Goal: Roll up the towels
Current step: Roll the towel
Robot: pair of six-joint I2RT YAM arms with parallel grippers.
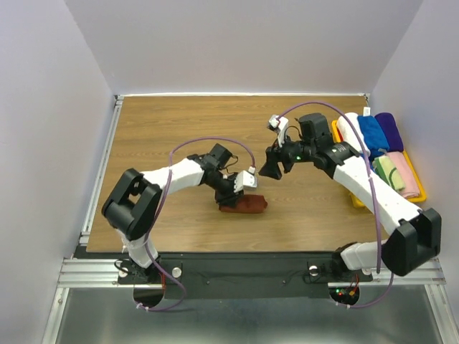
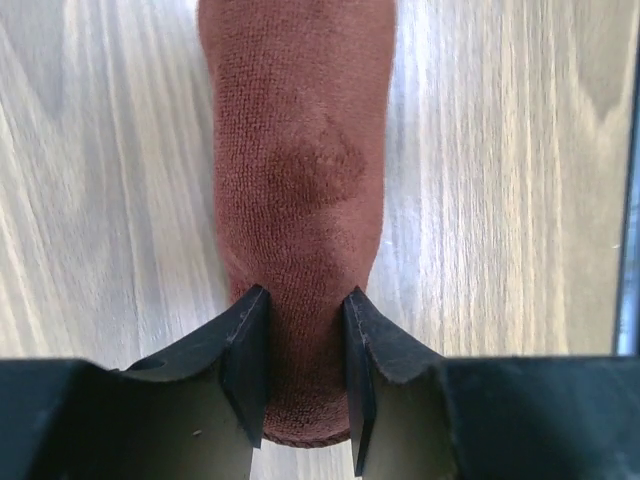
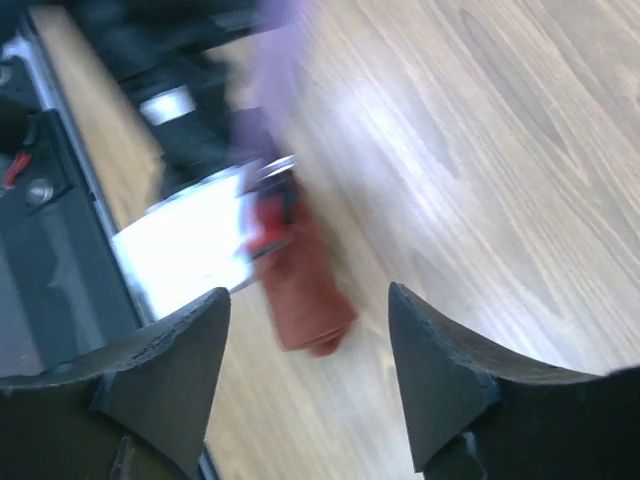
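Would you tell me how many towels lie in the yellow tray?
5: white, blue, purple at the far end; green-patterned and pink nearer. The right arm may hide others.

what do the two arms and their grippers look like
Both the left arm and right arm have white links with bulky black joints, and a purple cable loops along each. The left gripper and right gripper have matte black, wedge-shaped fingers.
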